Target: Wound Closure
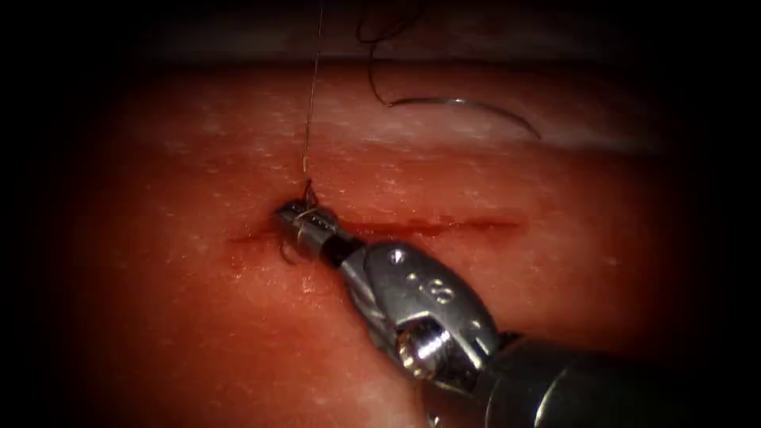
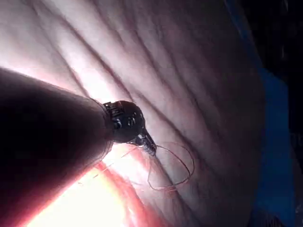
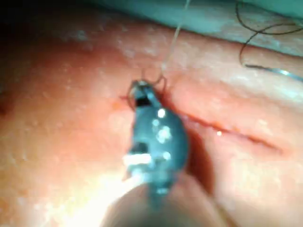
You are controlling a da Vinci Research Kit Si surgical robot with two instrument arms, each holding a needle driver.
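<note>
The right tool (image 1: 300, 219) comes in from the lower right and lies on the left end of the cut (image 1: 444, 226). Its jaws are shut on the thread at the stitch there, with a strand lying across them. From that spot a pale thread (image 1: 311, 95) runs straight up, taut. The curved needle (image 1: 468, 103) lies free on the tissue beyond the cut, on the right, held by neither tool and trailing dark thread. In the right wrist view the right tool (image 3: 140, 90) sits at the stitch. The left tool (image 2: 149, 148) is shut on thread that loops (image 2: 182, 175) off its tip.
Red fluid lines the cut and stains the tissue (image 1: 198, 317) around the stitch. The tissue's far edge (image 1: 476, 59) runs behind the needle, with dark thread curling over it (image 1: 380, 32). Blue drape (image 2: 279, 142) borders the tissue.
</note>
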